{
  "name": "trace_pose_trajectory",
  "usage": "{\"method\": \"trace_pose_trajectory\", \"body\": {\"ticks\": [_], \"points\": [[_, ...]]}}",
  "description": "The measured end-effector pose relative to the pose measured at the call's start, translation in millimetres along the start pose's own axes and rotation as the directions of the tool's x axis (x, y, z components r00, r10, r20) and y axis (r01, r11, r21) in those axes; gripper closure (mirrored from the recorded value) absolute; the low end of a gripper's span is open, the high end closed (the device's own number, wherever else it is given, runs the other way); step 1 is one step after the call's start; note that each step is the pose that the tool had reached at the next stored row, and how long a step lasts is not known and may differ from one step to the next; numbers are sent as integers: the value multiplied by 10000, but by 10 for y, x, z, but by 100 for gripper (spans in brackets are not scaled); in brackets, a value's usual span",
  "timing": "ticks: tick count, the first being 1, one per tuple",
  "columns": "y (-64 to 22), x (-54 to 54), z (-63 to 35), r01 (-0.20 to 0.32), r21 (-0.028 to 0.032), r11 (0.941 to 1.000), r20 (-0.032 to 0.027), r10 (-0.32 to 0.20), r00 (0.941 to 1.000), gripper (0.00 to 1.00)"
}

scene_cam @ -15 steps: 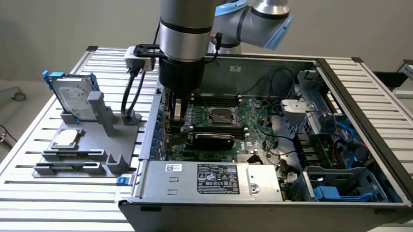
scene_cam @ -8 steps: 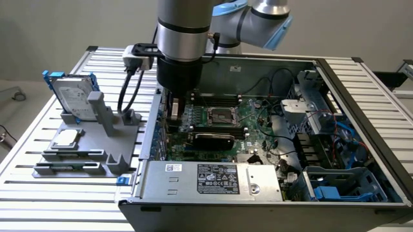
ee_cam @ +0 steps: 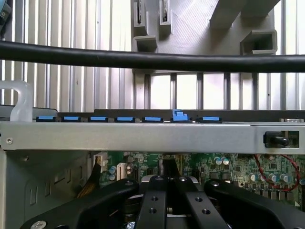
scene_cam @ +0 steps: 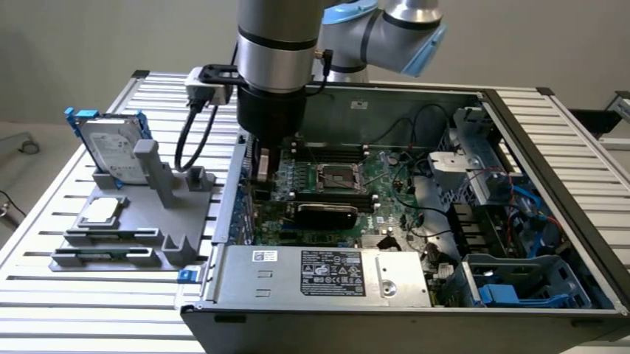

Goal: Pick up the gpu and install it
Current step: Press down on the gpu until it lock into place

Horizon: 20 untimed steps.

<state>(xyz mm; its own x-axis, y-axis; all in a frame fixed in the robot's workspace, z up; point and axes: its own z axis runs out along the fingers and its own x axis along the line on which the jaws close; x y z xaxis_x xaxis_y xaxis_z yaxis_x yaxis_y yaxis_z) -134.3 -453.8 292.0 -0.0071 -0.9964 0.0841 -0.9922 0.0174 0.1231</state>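
Slatted table point(scene_cam: 118, 310) under open case point(scene_cam: 551, 221); gpu point(scene_cam: 325, 214) seated on motherboard; gripper point(ee_cam: 167, 183) closed, above board.

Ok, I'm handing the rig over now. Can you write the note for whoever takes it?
Hand: shut, down inside the case by its wall on the exterior view's left. I cannot tell whether it grips anything.
Gpu: off the holder and in the case, standing on the motherboard below the CPU socket. The hand is just above its end near that wall.
Done: gpu picked up and brought to its slot.
Left: I cannot tell whether the gpu is fully seated, so check that.
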Motion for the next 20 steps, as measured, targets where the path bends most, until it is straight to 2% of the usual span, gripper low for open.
{"method": "trace_pose_trajectory", "body": {"ticks": [6,12,20], "points": [[10,-16,-3,-121,-14,9999,45,121,9999,89],[20,-23,-57,-234,-69,9997,65,234,9997,89],[34,-38,-59,-474,-113,9988,92,475,9988,89]]}}
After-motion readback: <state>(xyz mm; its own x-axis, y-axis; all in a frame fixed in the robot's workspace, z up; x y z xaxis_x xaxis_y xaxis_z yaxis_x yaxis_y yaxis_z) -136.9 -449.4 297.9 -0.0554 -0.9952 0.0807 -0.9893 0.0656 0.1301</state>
